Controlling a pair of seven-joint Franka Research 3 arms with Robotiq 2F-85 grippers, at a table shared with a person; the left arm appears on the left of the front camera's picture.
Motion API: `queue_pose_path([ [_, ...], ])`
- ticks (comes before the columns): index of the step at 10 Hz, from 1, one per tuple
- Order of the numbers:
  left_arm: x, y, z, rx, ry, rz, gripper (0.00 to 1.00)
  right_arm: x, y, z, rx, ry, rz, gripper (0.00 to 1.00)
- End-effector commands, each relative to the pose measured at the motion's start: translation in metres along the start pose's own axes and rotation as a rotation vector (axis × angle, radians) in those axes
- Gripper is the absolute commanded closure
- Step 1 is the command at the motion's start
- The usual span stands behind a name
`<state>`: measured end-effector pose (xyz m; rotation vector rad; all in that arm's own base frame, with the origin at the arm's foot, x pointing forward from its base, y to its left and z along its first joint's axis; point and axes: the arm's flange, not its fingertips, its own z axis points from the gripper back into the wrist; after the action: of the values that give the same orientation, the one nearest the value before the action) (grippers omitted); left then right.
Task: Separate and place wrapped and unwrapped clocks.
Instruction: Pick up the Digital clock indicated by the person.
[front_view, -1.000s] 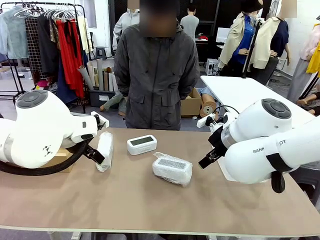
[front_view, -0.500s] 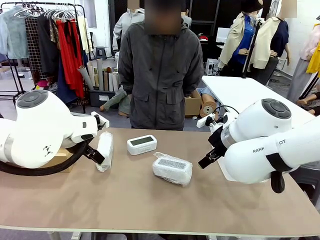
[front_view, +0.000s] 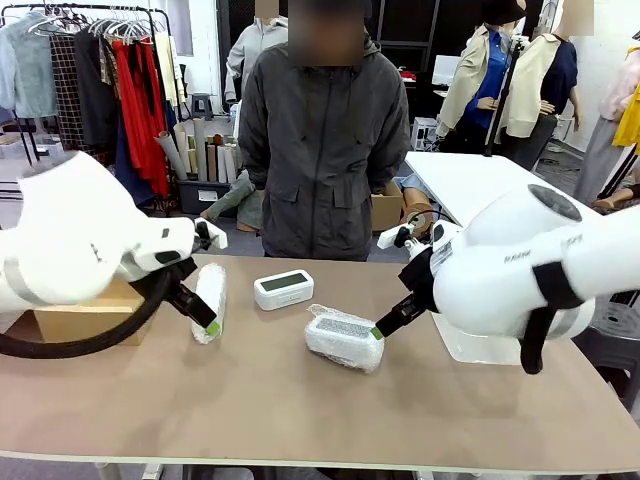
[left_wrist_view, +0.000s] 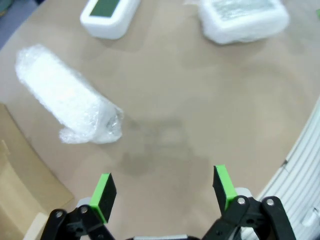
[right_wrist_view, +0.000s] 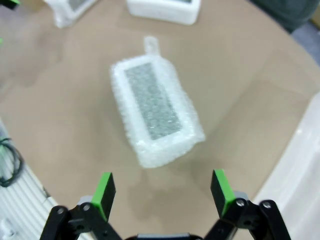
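Note:
Three white clocks lie on the brown table (front_view: 250, 400). The bare clock (front_view: 283, 289) with a grey-green screen rests at the far middle. One wrapped clock (front_view: 210, 300) in bubble plastic lies at the left, with my left gripper (front_view: 210, 322) right beside it. In the left wrist view this bundle (left_wrist_view: 67, 105) sits ahead and to the left of the open gripper (left_wrist_view: 164, 189). The other wrapped clock (front_view: 345, 338) lies in the middle, my right gripper (front_view: 380, 330) at its right end. In the right wrist view that clock (right_wrist_view: 157, 110) lies straight ahead of the open gripper (right_wrist_view: 162, 190).
A person in a grey jacket (front_view: 320, 150) stands at the far edge, hands behind the back. A cardboard box (front_view: 80, 315) sits at the table's left and a white tray (front_view: 480, 350) at the right. Bare table lies in front of the clocks.
Both arms have swung in toward the wrapped clocks, and their green fingertips now show beside the bundles. The person has shifted slightly. The clocks have not moved.

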<state>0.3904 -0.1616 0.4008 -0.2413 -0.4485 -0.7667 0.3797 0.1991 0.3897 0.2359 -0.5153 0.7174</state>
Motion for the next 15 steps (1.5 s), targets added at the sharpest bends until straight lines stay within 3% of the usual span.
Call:
queue_pose_path([
  [1, 0.003, 0.027, 0.026, -0.134, -0.031, -0.093, 0.0, 0.013, -0.032, 0.013, 0.162, -0.02, 0.066, 0.0],
  [5, 0.024, 0.054, 0.061, -0.278, -0.156, -0.319, 0.0, 0.048, -0.055, 0.039, 0.3, -0.095, 0.124, 0.0],
  [7, 0.036, 0.069, 0.072, -0.364, -0.192, -0.413, 0.0, 0.062, -0.079, 0.051, 0.392, -0.184, 0.142, 0.0],
  [10, 0.046, 0.076, 0.08, -0.358, -0.237, -0.517, 0.0, 0.072, -0.11, 0.061, 0.373, -0.254, 0.214, 0.0],
  [12, 0.049, 0.083, 0.082, -0.332, -0.242, -0.503, 0.0, 0.078, -0.122, 0.063, 0.343, -0.29, 0.3, 0.0],
  [13, 0.05, 0.082, 0.08, -0.284, -0.238, -0.433, 0.0, 0.078, -0.119, 0.063, 0.314, -0.315, 0.295, 0.0],
  [14, 0.046, 0.08, 0.083, -0.34, -0.217, -0.5, 0.0, 0.073, -0.119, 0.069, 0.339, -0.243, 0.245, 0.0],
  [15, 0.046, 0.08, 0.083, -0.34, -0.217, -0.5, 0.0, 0.073, -0.119, 0.069, 0.339, -0.243, 0.245, 0.0],
])
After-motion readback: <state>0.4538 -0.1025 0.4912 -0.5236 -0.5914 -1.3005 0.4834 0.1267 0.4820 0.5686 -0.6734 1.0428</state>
